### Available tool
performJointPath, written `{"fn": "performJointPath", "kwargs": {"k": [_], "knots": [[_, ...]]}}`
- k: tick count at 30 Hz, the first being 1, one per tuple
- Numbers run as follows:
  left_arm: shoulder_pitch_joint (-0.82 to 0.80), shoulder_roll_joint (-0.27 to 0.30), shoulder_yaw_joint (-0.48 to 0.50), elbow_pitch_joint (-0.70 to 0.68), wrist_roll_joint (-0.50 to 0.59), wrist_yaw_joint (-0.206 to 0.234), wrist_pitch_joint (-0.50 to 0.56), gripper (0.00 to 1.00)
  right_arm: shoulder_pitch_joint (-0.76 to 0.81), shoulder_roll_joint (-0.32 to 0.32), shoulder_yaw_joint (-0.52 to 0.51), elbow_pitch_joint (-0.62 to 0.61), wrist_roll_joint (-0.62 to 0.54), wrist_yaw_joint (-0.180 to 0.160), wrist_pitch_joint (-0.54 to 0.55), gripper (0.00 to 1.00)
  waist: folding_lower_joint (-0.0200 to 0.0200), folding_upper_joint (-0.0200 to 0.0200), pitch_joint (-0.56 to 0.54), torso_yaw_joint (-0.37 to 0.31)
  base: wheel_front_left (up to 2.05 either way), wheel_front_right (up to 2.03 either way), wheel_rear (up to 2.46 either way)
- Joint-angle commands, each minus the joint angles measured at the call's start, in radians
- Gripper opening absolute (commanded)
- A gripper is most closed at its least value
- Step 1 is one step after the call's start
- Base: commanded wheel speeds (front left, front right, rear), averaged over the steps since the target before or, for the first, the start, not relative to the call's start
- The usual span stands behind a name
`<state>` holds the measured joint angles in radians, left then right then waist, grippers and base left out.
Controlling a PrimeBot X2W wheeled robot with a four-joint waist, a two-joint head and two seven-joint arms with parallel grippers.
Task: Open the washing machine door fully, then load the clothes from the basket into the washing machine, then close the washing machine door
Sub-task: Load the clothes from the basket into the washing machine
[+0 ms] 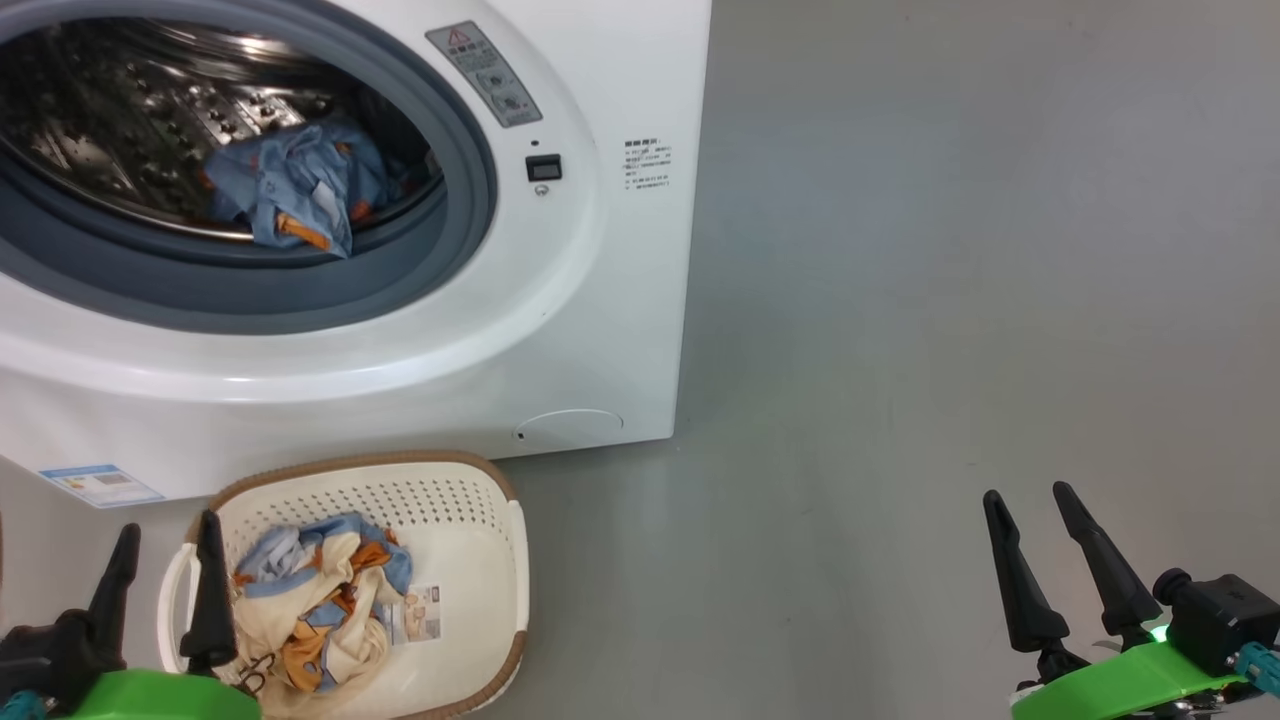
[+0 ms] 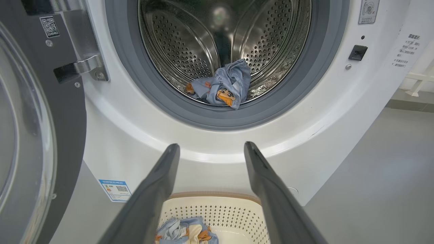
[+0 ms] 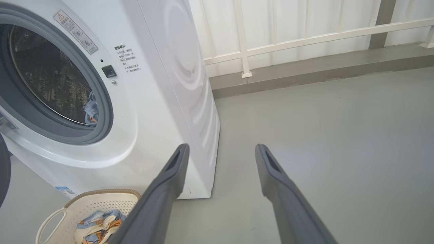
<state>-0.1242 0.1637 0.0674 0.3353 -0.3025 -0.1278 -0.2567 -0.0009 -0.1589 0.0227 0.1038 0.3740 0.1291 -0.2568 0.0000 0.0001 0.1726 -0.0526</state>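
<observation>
Soft, even light is filling every view. Glare is streaking the drum and the washer front. Wrist views are bowing straight edges. Faint shadows are lying on the floor.

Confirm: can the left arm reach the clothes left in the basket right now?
Likely yes. The left gripper is open, hanging above the basket's left edge. The clothes lie uncovered in the open-topped basket, with nothing between them and the fingers.

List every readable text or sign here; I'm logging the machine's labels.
No words read clearly.
Warning sticker, washing machine front: red triangle, text too small.
Chinese notice: blurred.
Blue sticker: QR code, text too small.
Washing machine door, QR label: code only.
Basket, paper label: unreadable.
</observation>
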Motion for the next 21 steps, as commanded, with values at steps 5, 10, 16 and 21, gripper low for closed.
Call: {"fn": "performJointPath", "kwargs": {"k": [5,10,16,21], "knots": [[-0.013,0.016,0.034,0.008,-0.013,-0.003,-0.005,1.0,-0.043,0.0,0.023,-0.034,-0.005,0.002,-0.005,1.0,0.0,-0.0001,0.034,-0.004,0.0,0.0,0.0],[-0.026,0.009,0.028,0.069,-0.012,-0.003,-0.005,1.0,-0.069,0.013,0.035,-0.039,-0.012,0.002,-0.005,1.0,0.0,-0.0001,0.069,-0.01,0.0,0.0,0.0],[-0.062,-0.001,0.016,0.165,-0.021,-0.003,-0.005,1.0,-0.111,0.025,0.049,-0.046,-0.017,0.002,-0.005,1.0,0.0,-0.0001,0.13,-0.014,0.0,0.0,0.0],[-0.138,0.003,-0.013,0.287,-0.032,-0.003,-0.005,1.0,-0.148,0.035,0.061,-0.053,-0.026,0.002,-0.005,1.0,0.0,-0.0001,0.201,-0.011,0.0,0.0,0.0]]}}
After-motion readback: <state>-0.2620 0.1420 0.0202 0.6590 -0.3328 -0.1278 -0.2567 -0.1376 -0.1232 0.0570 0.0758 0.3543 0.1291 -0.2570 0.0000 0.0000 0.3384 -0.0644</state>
